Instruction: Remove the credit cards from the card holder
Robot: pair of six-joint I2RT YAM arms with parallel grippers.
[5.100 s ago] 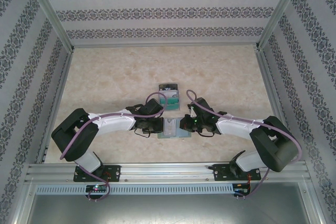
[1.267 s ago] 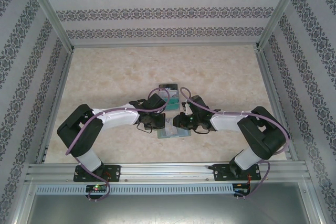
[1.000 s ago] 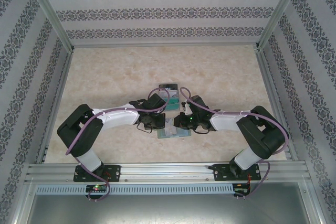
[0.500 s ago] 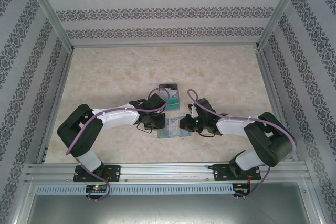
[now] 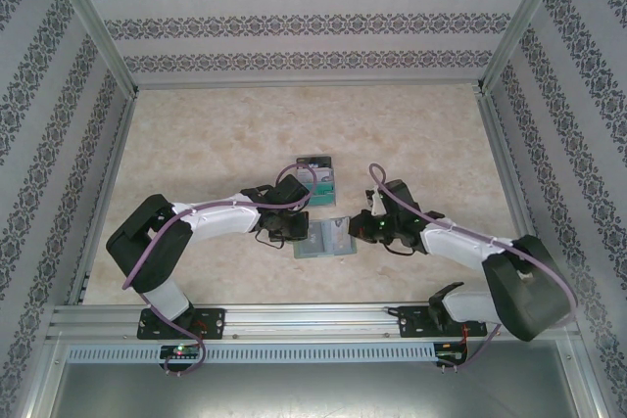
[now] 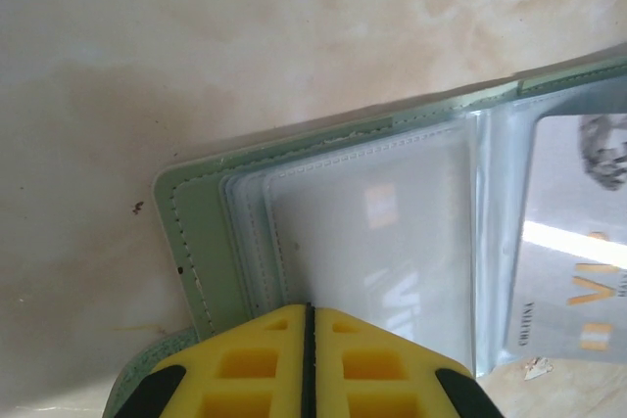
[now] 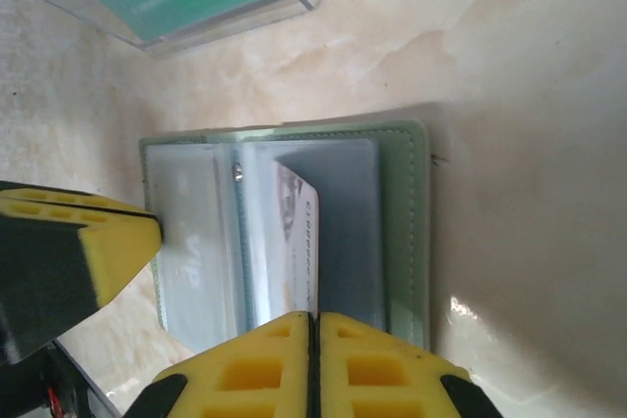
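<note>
We see left gripper closed, pinning card holder flat; right gripper clamped on credit card, likely for pull-out.

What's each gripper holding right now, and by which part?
Right fingers pinch a credit card by its near edge, partly out of the card holder. Left fingers are shut at the holder's left panel; pinching or only pressing, cannot tell.

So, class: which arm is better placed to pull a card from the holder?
Right. The right tool is shut on a raised card, while the left tool pins the card holder.
</note>
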